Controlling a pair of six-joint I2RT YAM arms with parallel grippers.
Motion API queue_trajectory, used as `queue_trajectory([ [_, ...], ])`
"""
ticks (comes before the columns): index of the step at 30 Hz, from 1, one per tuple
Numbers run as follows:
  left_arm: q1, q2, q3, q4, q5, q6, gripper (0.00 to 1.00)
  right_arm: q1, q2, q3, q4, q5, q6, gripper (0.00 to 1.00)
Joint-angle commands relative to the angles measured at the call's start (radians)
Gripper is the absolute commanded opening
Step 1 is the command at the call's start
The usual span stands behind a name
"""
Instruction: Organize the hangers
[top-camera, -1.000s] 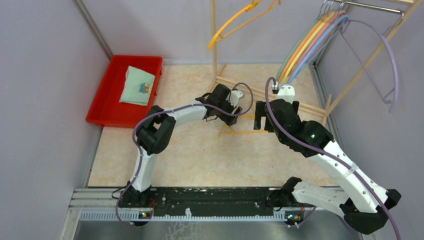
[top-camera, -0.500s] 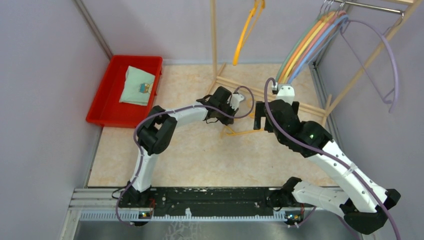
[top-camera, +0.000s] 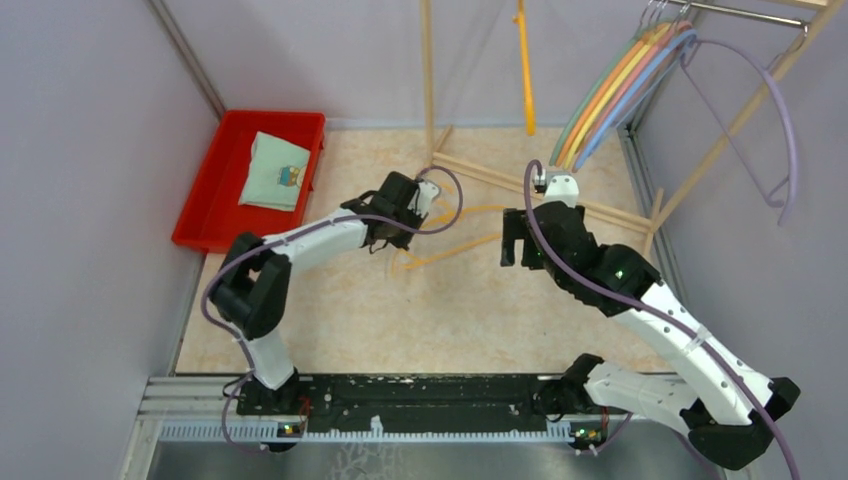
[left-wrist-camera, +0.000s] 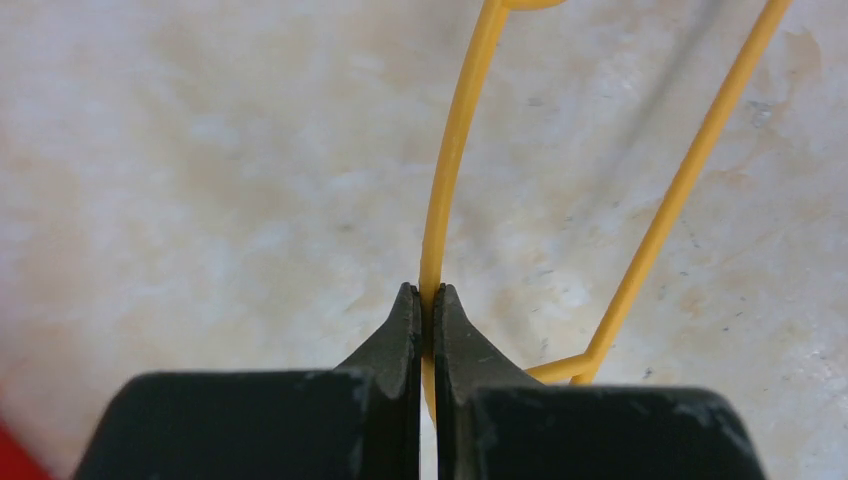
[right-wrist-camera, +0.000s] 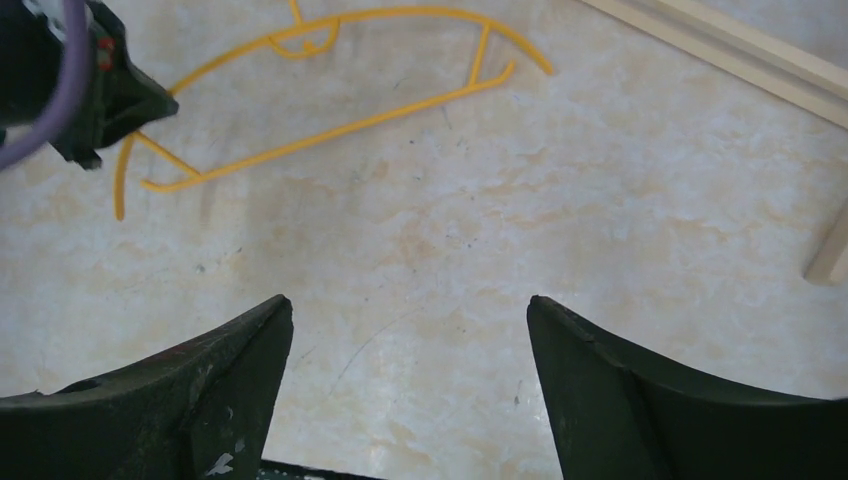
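A yellow-orange hanger is held just above the table between the two arms. My left gripper is shut on its thin curved arm near the left end; in the left wrist view the jaws pinch the hanger. To the right of the hanger my right gripper stands open above bare table, with nothing between its fingers. In the right wrist view the hanger is ahead, with the left gripper at its end. Another orange hanger hangs from the rack. Several coloured hangers and a lavender one hang at the right.
A red bin holding a folded cloth stands at the back left. Wooden rack poles rise at the back, and the rack's base bars lie on the table beyond my right gripper. Walls close in on both sides.
My left gripper closed on the table hanger and moved left, carrying it along. The hanging orange hanger swung round to the right. My right gripper stayed open and shifted slightly.
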Motion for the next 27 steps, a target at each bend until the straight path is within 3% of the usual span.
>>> queue_trajectory([
  [1,0.035,-0.157,-0.012,-0.05,-0.155,0.037,0.0,0.003,0.035,-0.005,0.087,-0.157,-0.044,0.85],
  [11,0.091,-0.41,-0.047,-0.044,-0.286,0.065,0.0,0.002,0.202,0.099,0.217,-0.305,-0.073,0.83],
  [20,0.103,-0.604,-0.089,-0.011,-0.35,0.086,0.0,-0.001,0.376,0.152,0.439,-0.494,0.07,0.82],
  [27,0.108,-0.676,-0.106,-0.006,-0.349,0.061,0.0,-0.007,0.539,0.392,0.529,-0.454,0.082,0.82],
])
